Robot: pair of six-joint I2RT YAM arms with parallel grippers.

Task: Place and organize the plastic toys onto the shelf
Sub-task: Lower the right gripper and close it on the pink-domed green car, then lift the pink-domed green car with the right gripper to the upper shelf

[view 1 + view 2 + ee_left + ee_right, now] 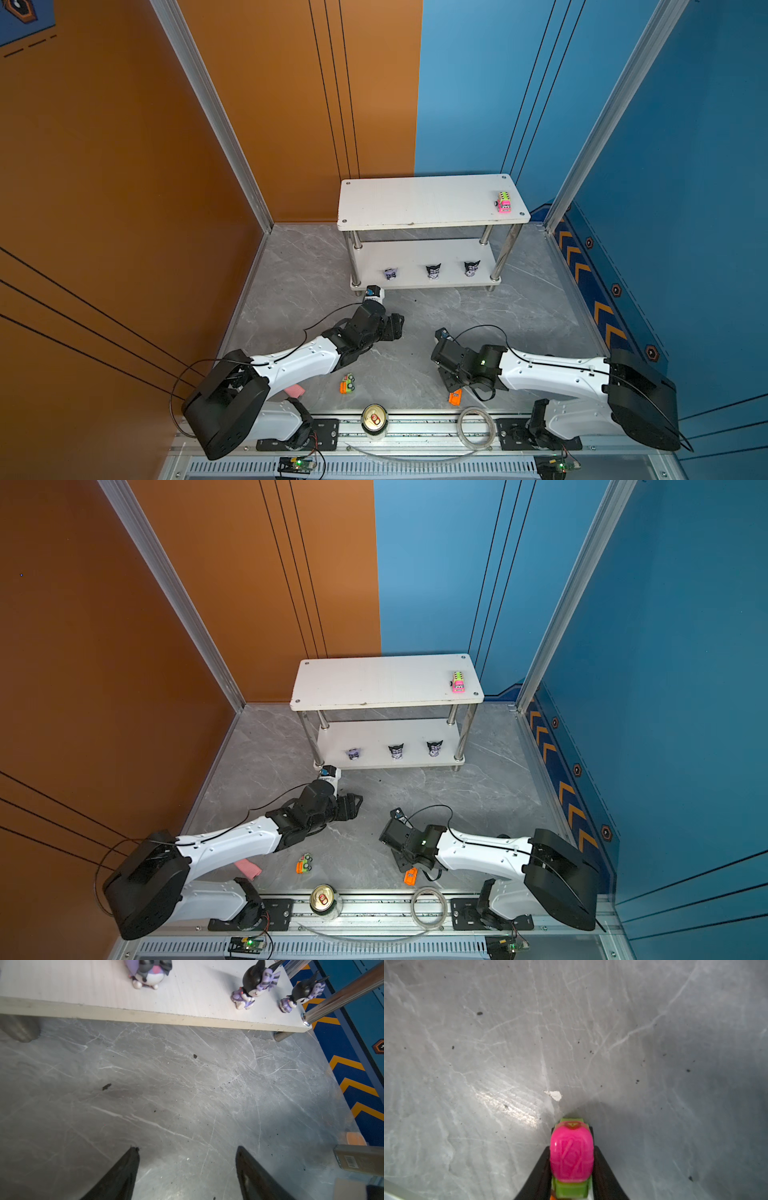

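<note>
Nearest, by the front rail (pixel 415 428), a can (pixel 374 419) is standing left of a tape ring (pixel 476 427). Just beyond them on the desk (pixel 519 299), an orange car (pixel 455 397) is lying right beside the right tool (pixel 449 380). An orange-green car (pixel 347 383) is lying further left. A pink toy (pixel 294 390) is peeking out from under the left arm (pixel 299 359), too hidden to make out.

In the right wrist view, the right tool (pixel 572 1147) is gripping a pink-roofed car (pixel 571 1157), its jaws pressing on both sides of it above the desk.

Further back, the left tool (pixel 395 326) is hanging over bare desk with its jaws standing wide apart and nothing between them; both fingertips are showing in the left wrist view.

Farthest, the shelf (pixel 415 203) is standing against the back wall. Three figurines are standing in a row along the front of its lower tier: left (pixel 390 274), middle (pixel 433 271) and right (pixel 471 268). A pink-green car (pixel 503 202) is sitting at the right end of the top tier.
</note>
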